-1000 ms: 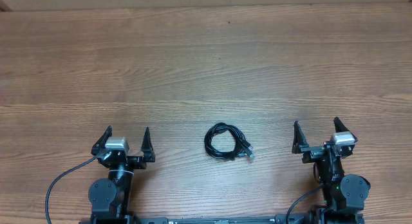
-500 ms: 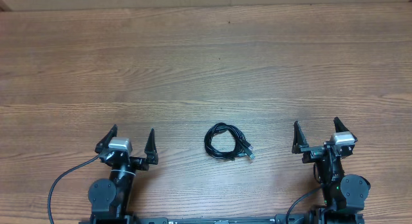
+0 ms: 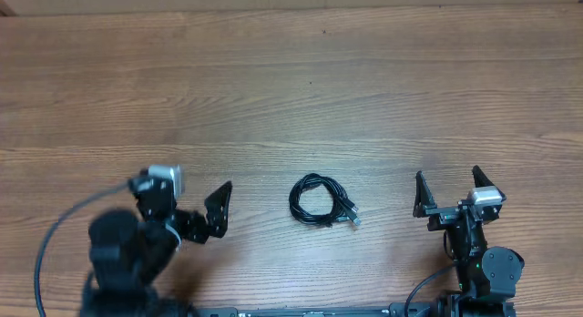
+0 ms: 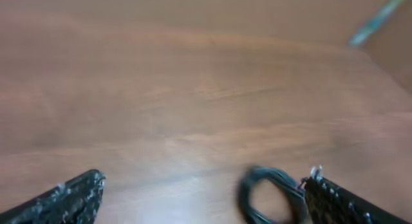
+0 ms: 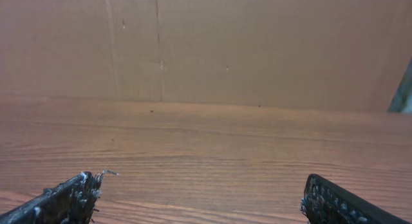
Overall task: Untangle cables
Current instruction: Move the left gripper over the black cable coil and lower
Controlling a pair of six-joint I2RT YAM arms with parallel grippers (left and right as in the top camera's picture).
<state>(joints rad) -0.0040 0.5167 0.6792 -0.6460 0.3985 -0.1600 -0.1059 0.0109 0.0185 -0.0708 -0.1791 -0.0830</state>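
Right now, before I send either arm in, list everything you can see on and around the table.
cables: one coiled bundle, black with a pale plug tip, near the table's front edge between the arms; cord count cannot be told.
table: one, brown wood, under everything.
cardboard wall: one, brown, behind the table's far edge.
left gripper: one, black, open, left of the cables, not touching them.
right gripper: one, black, open, right of the cables, not touching them.
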